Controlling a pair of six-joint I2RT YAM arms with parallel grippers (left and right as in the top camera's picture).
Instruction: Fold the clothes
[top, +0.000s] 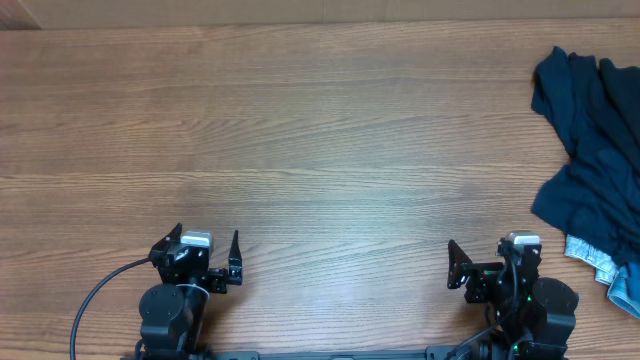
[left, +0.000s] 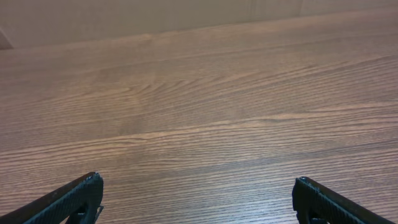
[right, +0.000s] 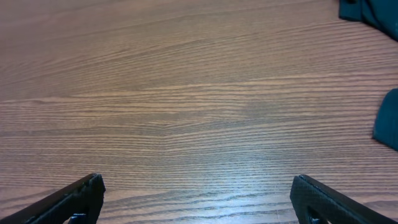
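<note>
Overhead shows you the clothes (top: 590, 150) rumpled and unfolded: nothing is done yet. Your left gripper (top: 207, 238), far from that heap, and right gripper (top: 482, 250), nearer it, both gape empty.

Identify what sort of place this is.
Probably a robotics lab bench: a wood-grain table, the left end effector and right end effector open at its edge, and dark clothes heaped at one side.

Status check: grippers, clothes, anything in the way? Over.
Both open, empty: left gripper, right gripper. The clothes heaped unfolded at the right edge of the table, untouched. No obstruction seen between arms and pile.
</note>
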